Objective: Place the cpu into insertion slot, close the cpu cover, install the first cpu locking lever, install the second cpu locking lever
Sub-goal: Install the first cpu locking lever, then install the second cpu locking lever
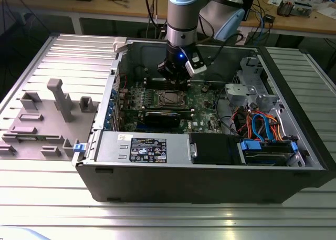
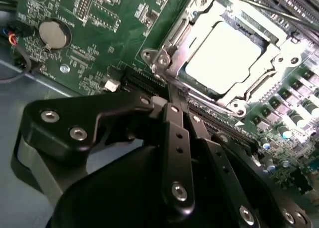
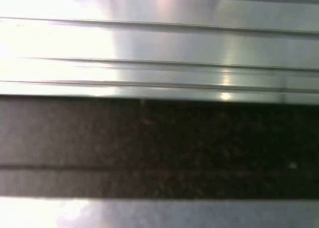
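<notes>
The cpu (image 2: 222, 58) sits in the insertion slot (image 2: 255, 38), its pale metal top showing through the central cut-out of the cpu cover (image 2: 199, 26), which lies flat over it. In the second wrist view this group fills the upper right of the frame, tilted, with the silver frame's corner screws visible around it. In the exterior view the cpu (image 1: 171, 97) lies in the middle of the frame, on the green motherboard (image 1: 202, 101) inside the open computer case (image 1: 210, 171).

The hand (image 2: 172, 88) has its two black fingers (image 2: 175, 133) pressed together, holding nothing; their tips reach to the lower left corner of the socket frame, just beside or touching its edge, though contact cannot be told for sure. In the exterior view the hand (image 1: 175, 82) hangs just above the socket's far side, under the arm (image 1: 184, 11) that comes down from the top centre of the frame.

A round coin battery (image 2: 53, 34) sits on the board at the upper left of the second wrist view. In the exterior view a long black card (image 1: 167, 117) lies just below the socket, and orange and blue cables (image 1: 262, 127) run at the right of the case. The case rests on a ribbed metal tabletop (image 1: 47, 187), with a grey fixture plate (image 1: 47, 119) at the frame's left.

The first wrist view shows bright ribbed metal above a dark band.
</notes>
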Tool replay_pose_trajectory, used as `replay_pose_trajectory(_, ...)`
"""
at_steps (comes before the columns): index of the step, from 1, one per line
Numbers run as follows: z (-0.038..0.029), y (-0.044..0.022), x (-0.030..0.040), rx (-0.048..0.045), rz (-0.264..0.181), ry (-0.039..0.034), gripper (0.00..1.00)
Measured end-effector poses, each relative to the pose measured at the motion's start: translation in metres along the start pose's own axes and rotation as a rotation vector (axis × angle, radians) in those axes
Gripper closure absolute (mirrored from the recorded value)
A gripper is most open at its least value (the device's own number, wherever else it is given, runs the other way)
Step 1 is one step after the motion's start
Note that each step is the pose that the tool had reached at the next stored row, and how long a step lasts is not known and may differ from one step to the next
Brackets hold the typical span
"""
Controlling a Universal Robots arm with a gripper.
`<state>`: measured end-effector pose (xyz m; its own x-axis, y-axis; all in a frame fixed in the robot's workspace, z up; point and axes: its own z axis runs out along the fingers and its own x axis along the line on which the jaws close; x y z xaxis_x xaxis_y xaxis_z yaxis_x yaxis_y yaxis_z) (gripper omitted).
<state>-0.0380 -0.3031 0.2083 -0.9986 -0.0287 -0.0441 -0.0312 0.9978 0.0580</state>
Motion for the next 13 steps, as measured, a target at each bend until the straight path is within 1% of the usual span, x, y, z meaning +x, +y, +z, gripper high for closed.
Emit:
replay_pose_trajectory(3, 0.0, -0.0026, 0.0001, 0.0003, 0.0, 0.0003, 0.89)
replay_pose_trajectory(13, 0.0, -0.0036, 0.0001, 0.0004, 0.0, 0.0002, 0.89)
